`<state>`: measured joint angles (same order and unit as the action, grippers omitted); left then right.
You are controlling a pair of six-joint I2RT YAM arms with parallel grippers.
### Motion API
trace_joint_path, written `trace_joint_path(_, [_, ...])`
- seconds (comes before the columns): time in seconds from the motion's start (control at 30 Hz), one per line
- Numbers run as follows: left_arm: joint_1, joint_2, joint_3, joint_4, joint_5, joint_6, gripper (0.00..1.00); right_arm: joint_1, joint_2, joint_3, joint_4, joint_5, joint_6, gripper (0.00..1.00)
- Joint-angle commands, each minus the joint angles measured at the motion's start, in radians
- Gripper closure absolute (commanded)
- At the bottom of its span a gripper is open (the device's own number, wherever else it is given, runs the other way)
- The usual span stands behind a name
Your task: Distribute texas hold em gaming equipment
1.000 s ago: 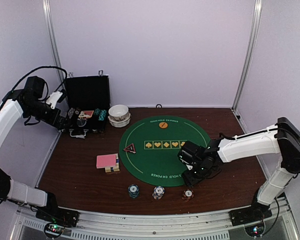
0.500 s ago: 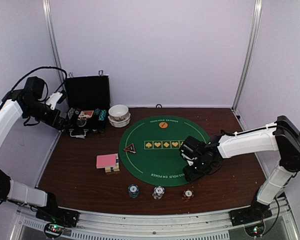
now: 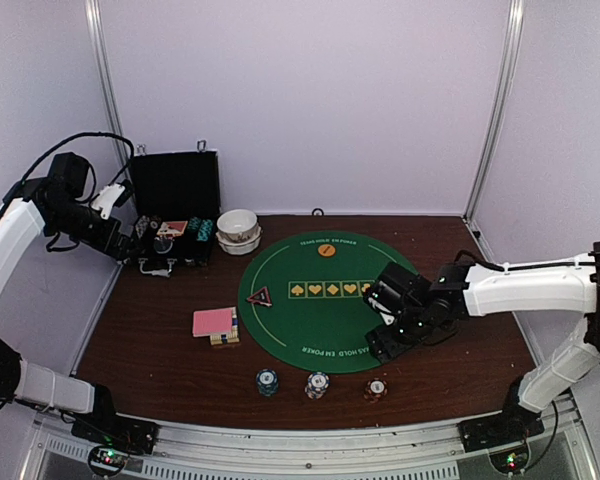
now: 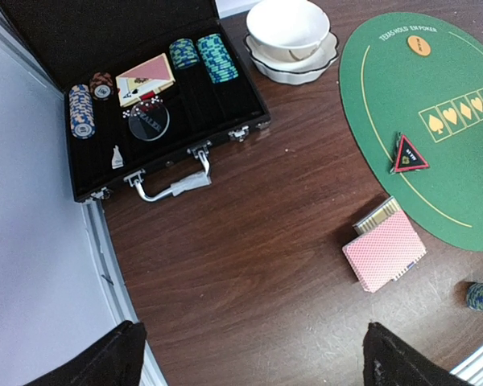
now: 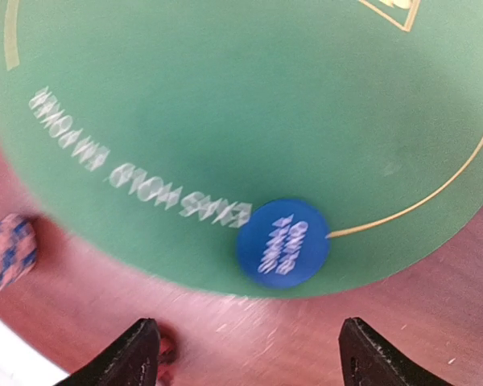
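Note:
The blue marker button lies flat on the green mat near its rim. My right gripper hovers over it, open, with nothing between the fingers. From above, that gripper covers the button. An orange button and a red-triangle button rest on the mat. The pink-backed deck lies left of the mat. Teal, white and brown chip stacks stand along the front. My left gripper is open and empty over bare wood, near the case.
The open black case at the back left holds chip rows, cards and a clear disc. Stacked white bowls stand beside it. A striped chip stack shows blurred left of my right fingers.
My right gripper's jaws have spread wider and it has risen slightly, with the blue button lying free on the mat. The left arm has not moved.

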<state>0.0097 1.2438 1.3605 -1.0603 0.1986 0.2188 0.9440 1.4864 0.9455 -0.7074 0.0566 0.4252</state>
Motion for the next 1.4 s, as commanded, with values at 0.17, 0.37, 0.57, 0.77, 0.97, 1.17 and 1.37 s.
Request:
trace_joint_path(0.17, [0.007, -0.016, 0.029, -0.004, 0.010, 0.016, 0.03, 0.143, -0.057, -0.023, -0.069, -0.095, 0.084, 0.18])
trace_joint_path(0.37, [0.007, -0.015, 0.031, -0.004, 0.011, 0.022, 0.03, 0.211, 0.011, -0.007, -0.055, -0.083, 0.096, 0.17])
trace_joint_path(0.57, [0.007, -0.015, 0.031, -0.004, 0.008, 0.030, 0.02, 0.216, 0.042, -0.004, -0.055, -0.063, 0.092, 0.24])
trace_joint_path(0.77, [0.007, -0.016, 0.029, -0.004, 0.012, 0.031, 0.02, 0.217, 0.065, -0.005, -0.044, -0.062, 0.090, 0.30])
trace_joint_path(0.97, [0.007, -0.018, 0.031, -0.005, 0.011, 0.034, 0.02, 0.217, 0.085, -0.007, -0.031, -0.066, 0.090, 0.33])
trace_joint_path(1.17, [0.007, -0.019, 0.033, -0.005, 0.010, 0.036, 0.02, 0.219, 0.092, -0.007, -0.019, -0.064, 0.093, 0.39])
trace_joint_path(1.37, [0.007, -0.022, 0.037, -0.005, 0.008, 0.037, 0.02, 0.220, 0.101, -0.010, -0.016, -0.061, 0.092, 0.44])
